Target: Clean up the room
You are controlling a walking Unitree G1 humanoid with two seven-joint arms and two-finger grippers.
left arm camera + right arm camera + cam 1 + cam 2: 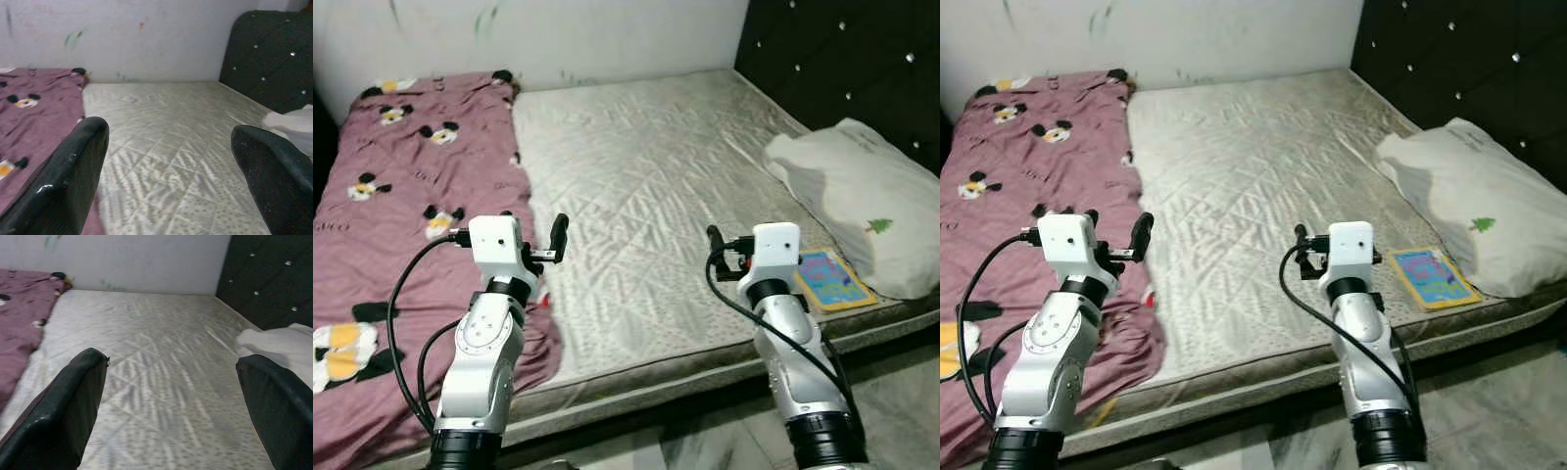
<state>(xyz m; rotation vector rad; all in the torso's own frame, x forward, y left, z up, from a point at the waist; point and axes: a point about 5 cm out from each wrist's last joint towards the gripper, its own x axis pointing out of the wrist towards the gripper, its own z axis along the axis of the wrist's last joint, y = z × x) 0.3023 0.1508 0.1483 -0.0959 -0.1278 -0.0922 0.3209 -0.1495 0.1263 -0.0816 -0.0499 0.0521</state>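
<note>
Bare quilted mattress (646,186) fills most of the bed, running back to a scuffed white wall (607,34) with a dark tufted headboard (842,69) along the robot's right. Nearest the camera, both arms are raised over the front edge of the bed. The left gripper (168,161) has its two black fingers spread wide with nothing between them, above the line where a maroon cartoon-mouse bedsheet (391,225) meets the bare mattress. The right gripper (171,401) is likewise spread and empty, over the front right part of the mattress.

Just to the right of the right arm, near the front edge, a small colourful children's book (829,279) lies flat, its far corner touching or tucked under a white pillow (862,201). The pillow sits skewed against the headboard side, with a small green tree mark on its cover. Further back, the bedsheet lies mostly flat along the left side only, covering roughly a third of the bed and leaving the rest uncovered right up to the wall.

By my reading, the tidying has barely begun: nothing is held, the sheet is not yet spread, the pillow is not squared, and the book is not put away. Spreading the sheet looks like the biggest job left.
</note>
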